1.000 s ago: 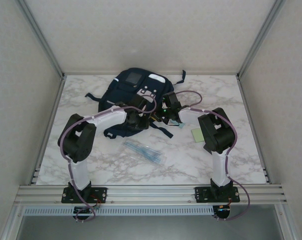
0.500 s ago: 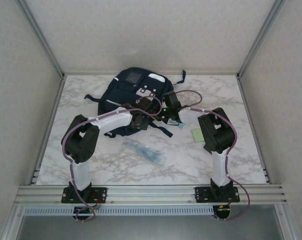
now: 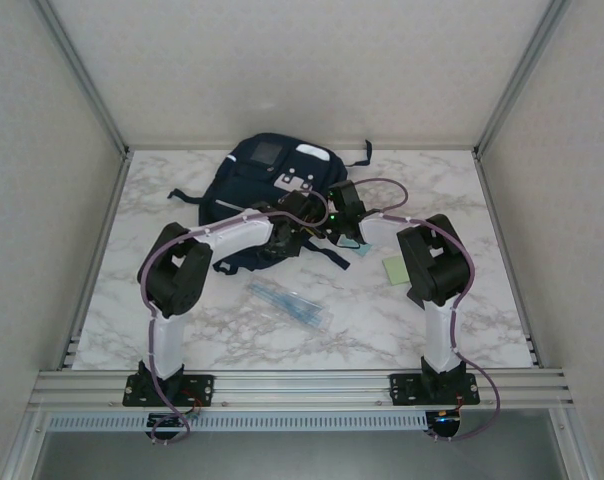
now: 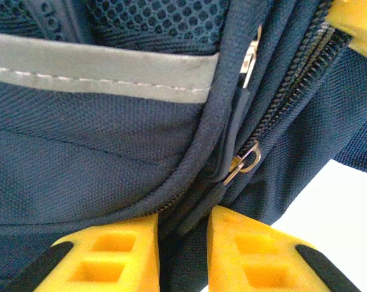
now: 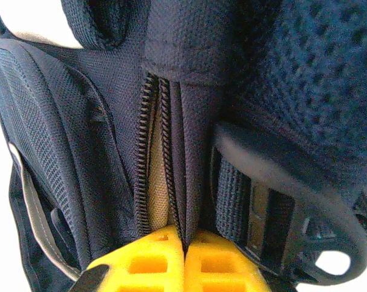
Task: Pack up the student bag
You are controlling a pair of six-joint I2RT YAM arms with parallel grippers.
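Note:
The student bag [image 3: 267,165], dark navy with a grey square patch and white tabs, lies at the back middle of the marble table. Both grippers meet at its near right side. My left gripper [image 3: 300,214] is closing around the dark zip pull tab [image 4: 195,213], which hangs from a metal ring [image 4: 248,160]; its yellow fingers [image 4: 120,249] press against the bag's seam. My right gripper [image 5: 185,240] is shut on the bag's fabric edge beside the open zip teeth [image 5: 144,152], where tan lining shows. A buckle strap [image 5: 274,213] lies to its right.
A clear packet of pens [image 3: 287,302] lies in front of the bag. A green sticky pad [image 3: 395,268] and a small pale blue item [image 3: 360,248] sit beside the right arm. Metal frame posts and walls enclose the table.
My left arm has reached forward and to the right, onto the bag's zip beside the right gripper. Its jaws have narrowed around the pull tab. The right arm has not moved.

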